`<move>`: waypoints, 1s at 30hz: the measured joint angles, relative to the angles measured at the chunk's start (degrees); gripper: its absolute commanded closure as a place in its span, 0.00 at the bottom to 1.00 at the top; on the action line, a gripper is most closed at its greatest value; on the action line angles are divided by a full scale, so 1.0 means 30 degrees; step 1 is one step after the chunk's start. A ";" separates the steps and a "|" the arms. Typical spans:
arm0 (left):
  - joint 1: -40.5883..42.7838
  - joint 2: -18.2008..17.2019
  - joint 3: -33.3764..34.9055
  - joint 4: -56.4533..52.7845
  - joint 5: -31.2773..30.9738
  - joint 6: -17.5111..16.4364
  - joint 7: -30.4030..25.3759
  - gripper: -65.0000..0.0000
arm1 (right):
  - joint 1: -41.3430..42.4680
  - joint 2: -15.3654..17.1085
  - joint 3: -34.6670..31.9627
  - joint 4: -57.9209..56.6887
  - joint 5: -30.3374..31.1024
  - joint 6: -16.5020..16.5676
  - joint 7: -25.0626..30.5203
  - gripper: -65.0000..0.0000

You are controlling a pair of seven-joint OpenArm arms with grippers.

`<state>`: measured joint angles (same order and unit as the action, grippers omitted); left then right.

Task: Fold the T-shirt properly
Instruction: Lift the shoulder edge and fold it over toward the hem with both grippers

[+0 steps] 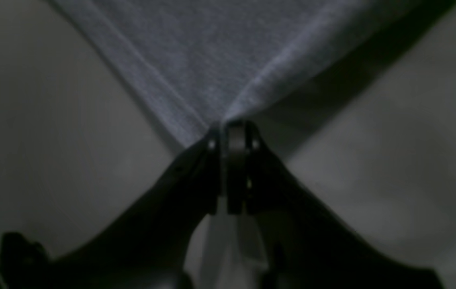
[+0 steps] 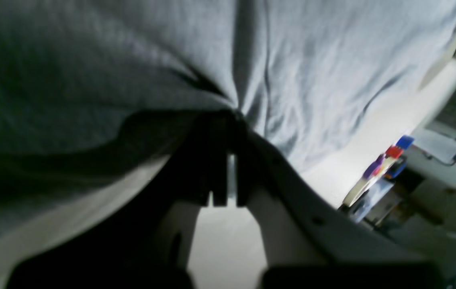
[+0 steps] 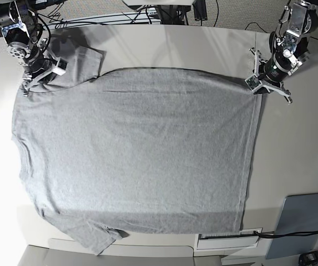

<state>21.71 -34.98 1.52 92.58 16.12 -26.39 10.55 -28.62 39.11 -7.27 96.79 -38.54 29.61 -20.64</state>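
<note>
Both end effectors [image 1: 232, 132] [image 2: 230, 116] pinch T-shirt [image 3: 142, 160] corners on table [image 3: 297, 144].

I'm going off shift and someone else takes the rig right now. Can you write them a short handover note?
Left hand: shut on the T-shirt, pinching its hem corner at the far edge.
Right hand: shut on the T-shirt at the shoulder by the far sleeve.
T-shirt: spread flat on the table, plain grey side up, collar toward the right hand's side, hem toward the left hand's side.
Done: shirt laid out and both far corners gripped.
Left: all the folds; none made yet.
</note>
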 measured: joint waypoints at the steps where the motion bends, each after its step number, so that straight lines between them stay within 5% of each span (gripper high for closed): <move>1: 0.0240 -0.0168 -0.0029 0.0080 -0.0539 0.0007 -0.0044 1.00 | -0.0299 0.0291 -0.0007 0.0182 0.0182 -0.0168 -0.0240 1.00; 7: 0.2718 -0.0670 -0.0933 0.2055 -0.2900 -0.0204 0.1574 1.00 | -0.2841 0.1406 0.1239 0.1486 0.1785 -0.0342 -0.1144 1.00; 15: 0.6390 -0.0612 -0.3490 0.4204 -0.5581 -0.2368 0.2965 1.00 | -0.6484 0.1421 0.3985 0.3395 0.3271 -0.0095 -0.1894 1.00; 25: 0.7883 -0.0612 -0.4692 0.4685 -0.6120 -0.2368 0.3053 1.00 | -0.8342 0.1450 0.5493 0.3978 0.4823 -0.0342 -0.2127 1.00; 30: 0.6878 -0.0561 -0.4692 0.4699 -0.6936 -0.0743 0.3286 1.00 | -0.7431 0.1443 0.5836 0.4430 0.4860 -0.1705 -0.2594 1.00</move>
<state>42.35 -36.67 -12.56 106.67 -4.69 -28.62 20.40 -50.92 43.44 10.24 110.08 -23.97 24.49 -28.42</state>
